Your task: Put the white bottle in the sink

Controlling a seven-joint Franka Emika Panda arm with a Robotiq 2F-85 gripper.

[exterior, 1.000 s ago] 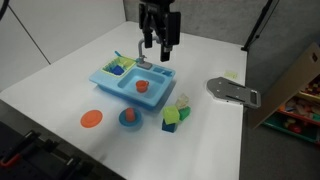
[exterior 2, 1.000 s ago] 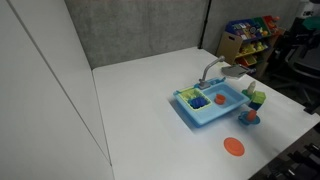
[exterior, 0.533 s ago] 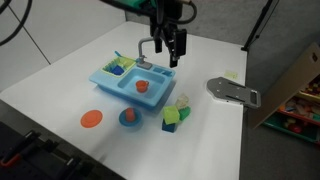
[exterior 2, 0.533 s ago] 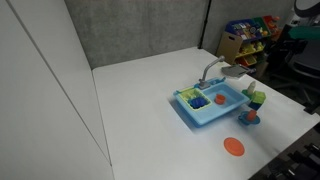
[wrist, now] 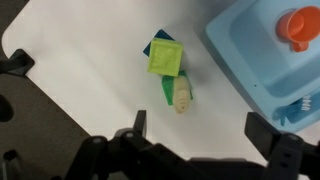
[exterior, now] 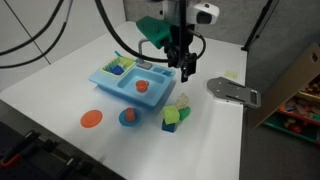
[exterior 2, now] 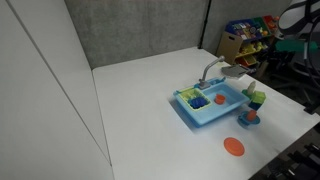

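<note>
White tabletop, toy stuff bunched in the middle. My gripper (wrist: 200, 128) hovers with its jaws spread wide and nothing between them, high above the white bottle (wrist: 183, 97). That bottle rests tilted on a dark green block, next to the light green cube (wrist: 166, 57), near the sink (wrist: 240, 55) but not in it yet. Best bet, I reckon: line up so the bottle sits dead centre, drop straight down, and close across its narrow width without catching the cube. It looks small and round, so a nudge probably rolls it.
</note>
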